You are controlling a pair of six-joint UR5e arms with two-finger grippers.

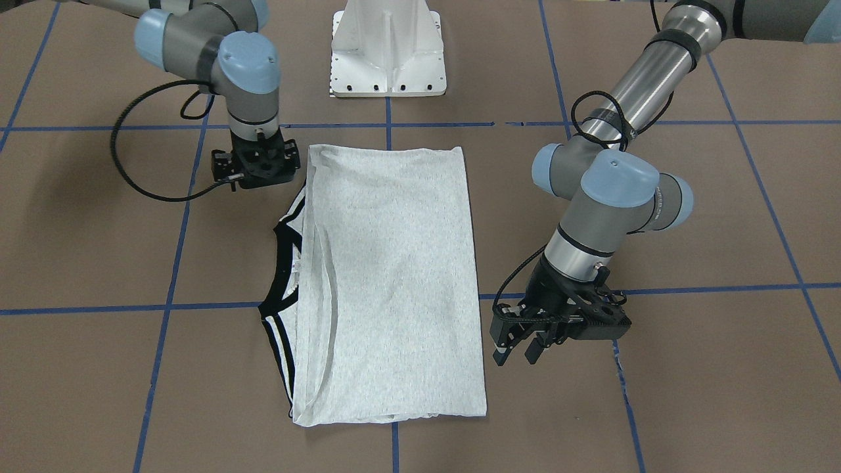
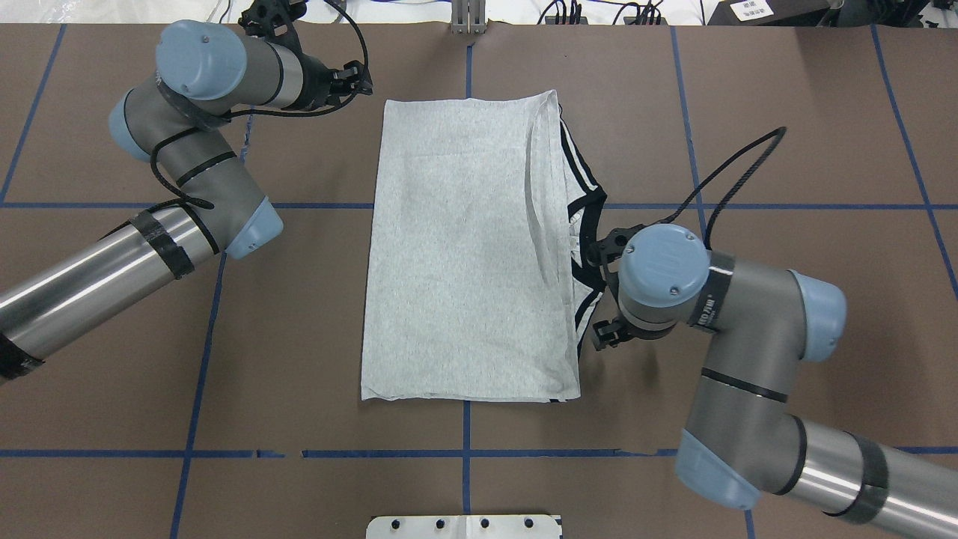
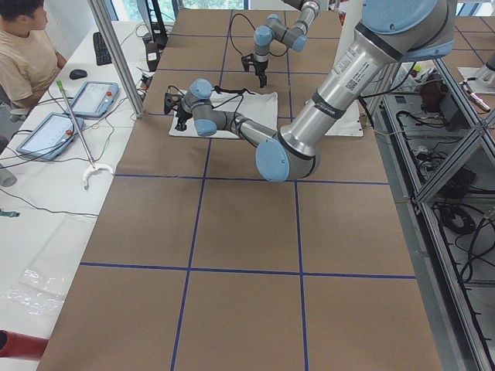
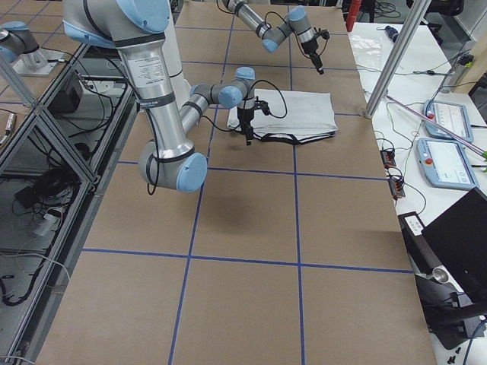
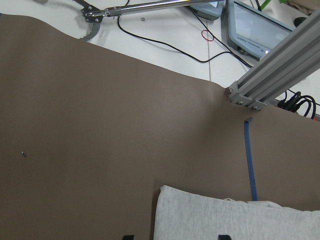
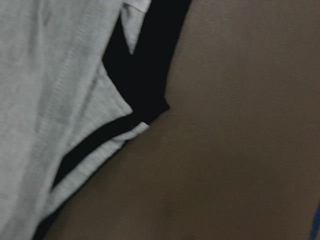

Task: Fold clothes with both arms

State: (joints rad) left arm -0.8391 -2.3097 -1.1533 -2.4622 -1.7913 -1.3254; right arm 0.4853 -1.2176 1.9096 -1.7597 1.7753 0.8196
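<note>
Lying flat at bench [image 2: 786, 90] centre, the shirt [image 2: 464, 247] is a long grey rectangle with the sleeves tucked in. In the overhead view its black collar [image 2: 591, 217] and striped trim poke out at 3 o'clock.

The left gripper [image 1: 516, 355] hangs just off the shirt's 11 o'clock corner (overhead view), fingers part open, nothing held. It is probably lined up to take that far corner for the next fold. The right gripper [image 1: 256, 164] points down beside the collar edge at 3 o'clock. Its wrist view shows the collar band and bare bench close up, so it is likely staged to pinch that side. With both arms on opposite long sides, a two-handed lift looks like the plan.

Hidden or unclear:
- Right gripper fingers sit under its own wrist in both top views and do not show in the wrist view. It is open, but cannot tell whether it touches the cloth.
- No print shows anywhere; only plain grey faces up.
- The left wrist view cuts the shirt off at 6 o'clock, so only a corner shows. Two dark fingertips [image 5: 127, 237] barely enter the frame.
- The right wrist view is blurred.
- Side views are too small for detail.
</note>
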